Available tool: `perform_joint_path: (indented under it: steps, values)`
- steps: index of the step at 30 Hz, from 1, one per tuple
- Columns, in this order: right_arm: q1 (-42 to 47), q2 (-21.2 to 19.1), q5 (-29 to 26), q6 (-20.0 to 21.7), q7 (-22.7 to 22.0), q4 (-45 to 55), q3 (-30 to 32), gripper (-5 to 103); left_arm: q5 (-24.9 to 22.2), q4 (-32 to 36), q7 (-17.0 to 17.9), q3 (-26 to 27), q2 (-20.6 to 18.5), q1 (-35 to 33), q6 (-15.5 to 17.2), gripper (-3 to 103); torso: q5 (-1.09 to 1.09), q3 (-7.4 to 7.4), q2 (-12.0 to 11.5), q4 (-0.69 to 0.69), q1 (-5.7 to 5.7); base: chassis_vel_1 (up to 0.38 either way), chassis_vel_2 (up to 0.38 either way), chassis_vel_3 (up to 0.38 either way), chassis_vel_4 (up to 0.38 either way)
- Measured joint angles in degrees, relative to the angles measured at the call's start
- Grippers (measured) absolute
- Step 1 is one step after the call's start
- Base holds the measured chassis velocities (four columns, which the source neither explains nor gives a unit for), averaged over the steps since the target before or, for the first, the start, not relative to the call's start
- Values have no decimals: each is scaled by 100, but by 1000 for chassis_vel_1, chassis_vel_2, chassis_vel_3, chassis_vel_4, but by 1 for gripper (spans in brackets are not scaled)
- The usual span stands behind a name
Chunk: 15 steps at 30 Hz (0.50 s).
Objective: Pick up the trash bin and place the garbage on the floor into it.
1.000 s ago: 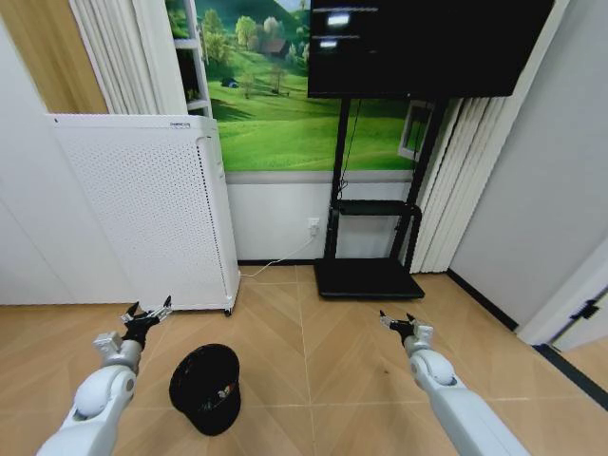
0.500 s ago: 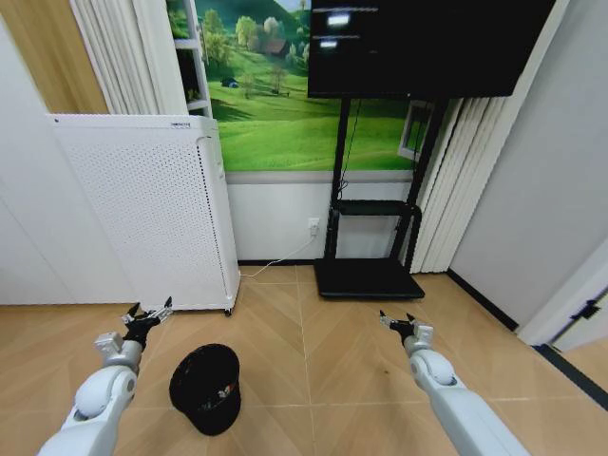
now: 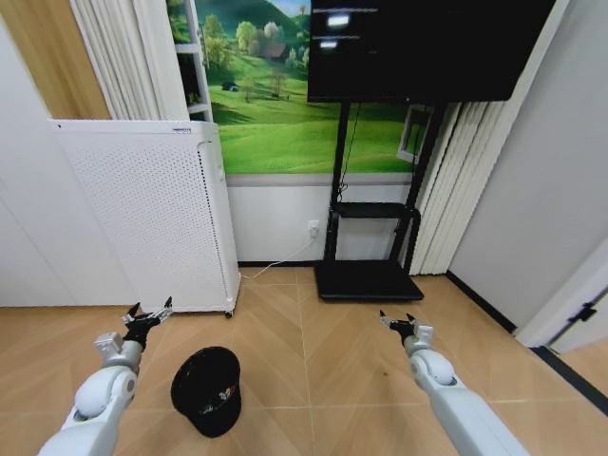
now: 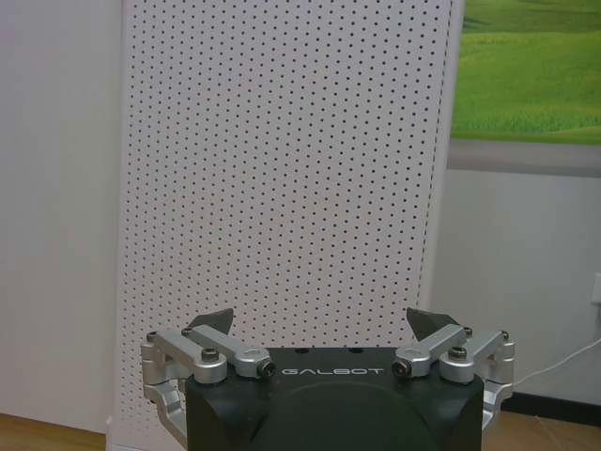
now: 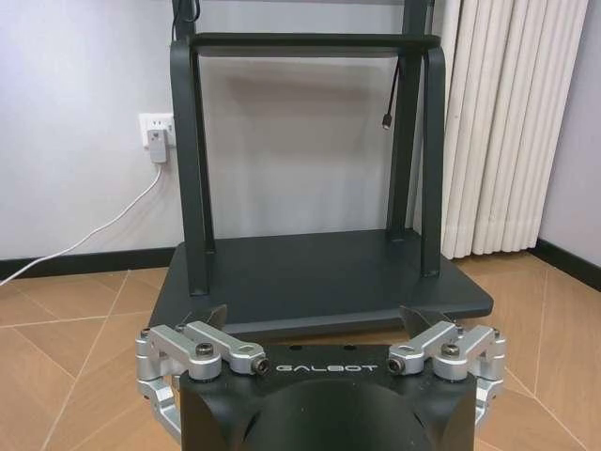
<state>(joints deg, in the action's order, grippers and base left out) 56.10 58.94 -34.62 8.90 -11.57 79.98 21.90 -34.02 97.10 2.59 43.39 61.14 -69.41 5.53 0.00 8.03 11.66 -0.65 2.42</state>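
trash bin (image 3: 205, 390) stands on the floor (image 3: 313, 361) low in the head view, left of centre, near the left arm and just in front of the white perforated appliance (image 3: 152, 218). small bits of something light and red show inside the bin's dark mouth, too small to name. left gripper (image 3: 146, 314) hangs above the floor just beside the bin, on its far left side, not touching it, jaws spread wide with nothing between them; in the left wrist view the left gripper (image 4: 324, 324) faces the appliance's dotted panel (image 4: 282, 169). right gripper (image 3: 397, 320) is out over bare parquet on the right side, well apart from the bin, jaws also released and empty. in the right wrist view the right gripper (image 5: 314, 318) points at the black tv stand base (image 5: 324, 272), with a wall socket and white cable (image 5: 153, 132) and a pleated curtain (image 5: 502, 122) behind. tv screen (image 3: 427, 43) hangs above the stand.
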Motion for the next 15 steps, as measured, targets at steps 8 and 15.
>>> perform_joint_path:
  steps: [8,15]
  values:
    - [0,0,0,0,0,0,0,100,1,3,0,2,0,-3,0,100,0,142,195,0,53,0,0,0,0]
    - [0,0,0,0,0,0,0,100,1,3,1,2,0,-3,0,100,0,273,378,0,106,0,0,0,0]
